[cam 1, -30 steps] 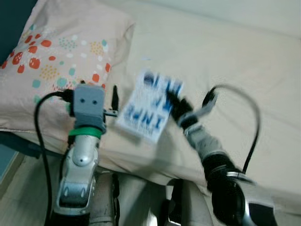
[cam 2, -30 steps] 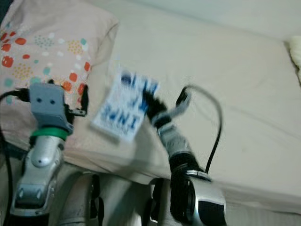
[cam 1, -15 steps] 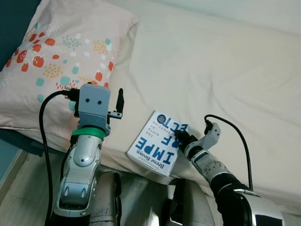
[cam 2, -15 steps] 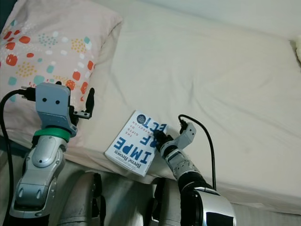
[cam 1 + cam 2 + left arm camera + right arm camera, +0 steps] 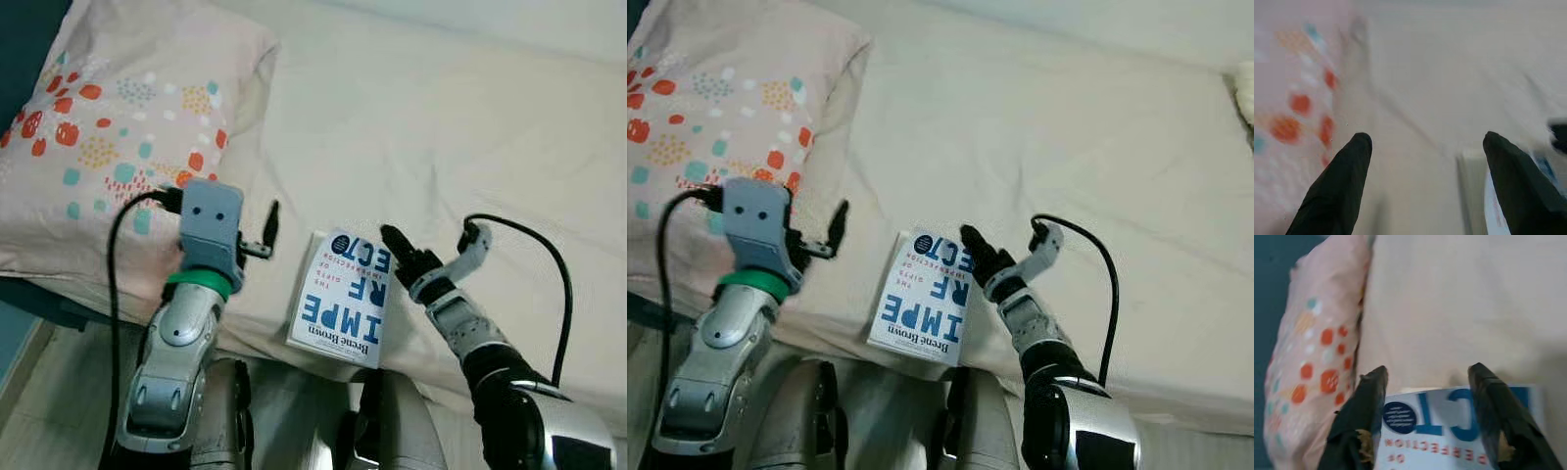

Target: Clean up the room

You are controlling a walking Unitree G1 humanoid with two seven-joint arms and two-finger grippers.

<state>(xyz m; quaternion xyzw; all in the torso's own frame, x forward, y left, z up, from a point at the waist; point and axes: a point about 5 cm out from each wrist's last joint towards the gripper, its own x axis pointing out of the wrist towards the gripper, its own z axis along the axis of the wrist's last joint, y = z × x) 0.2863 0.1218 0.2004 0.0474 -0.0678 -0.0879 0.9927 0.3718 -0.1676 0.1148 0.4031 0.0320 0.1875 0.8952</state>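
A white paperback book (image 5: 345, 299) is seen lying flat near the front edge of the bed (image 5: 460, 127), its cover printed in blue with "IMPERFECT", smaller red words that read "The Gifts of Imperfection", and the author line "Brené Brown". The right end effector (image 5: 402, 247) is held released, fingers spread, just beside the book's far corner. The left end effector (image 5: 270, 223) is likewise spread, holding nothing, between the book and a pillow (image 5: 118, 127) patterned with red, teal and orange spots.

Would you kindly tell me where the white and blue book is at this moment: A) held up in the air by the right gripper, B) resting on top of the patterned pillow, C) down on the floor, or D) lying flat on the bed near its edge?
D: the book lies flat on the bed near its edge, beside the pillow, with the open right gripper at its corner, not gripping it.
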